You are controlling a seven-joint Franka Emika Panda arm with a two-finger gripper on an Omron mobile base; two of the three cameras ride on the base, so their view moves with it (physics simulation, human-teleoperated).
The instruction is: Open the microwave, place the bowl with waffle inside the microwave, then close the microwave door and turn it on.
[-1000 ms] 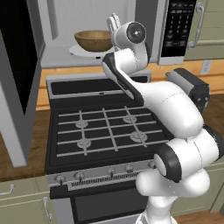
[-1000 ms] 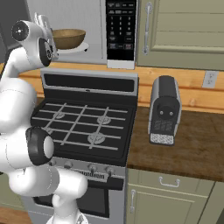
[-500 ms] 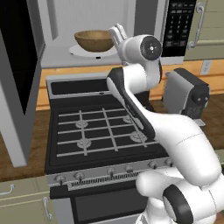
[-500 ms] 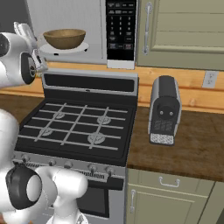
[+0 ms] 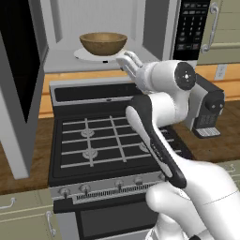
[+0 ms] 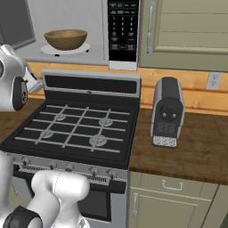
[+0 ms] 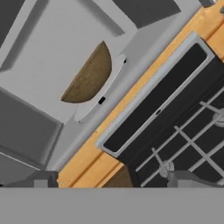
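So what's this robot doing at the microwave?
It is heating food. The wooden bowl already sits on the turntable inside the microwave, and the microwave door hangs wide open on the left. The gripper is open and empty, just outside the opening above the stove. Closing the door and switching it on remain.

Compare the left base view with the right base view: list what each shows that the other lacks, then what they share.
Left base view alone: the open microwave door swung out at the left, and the gripper, open, just in front of the microwave.

Right base view alone: the coffee machine in full, with no arm in front of it.

Both: the bowl on the turntable, the button panel, the stove and the coffee machine.
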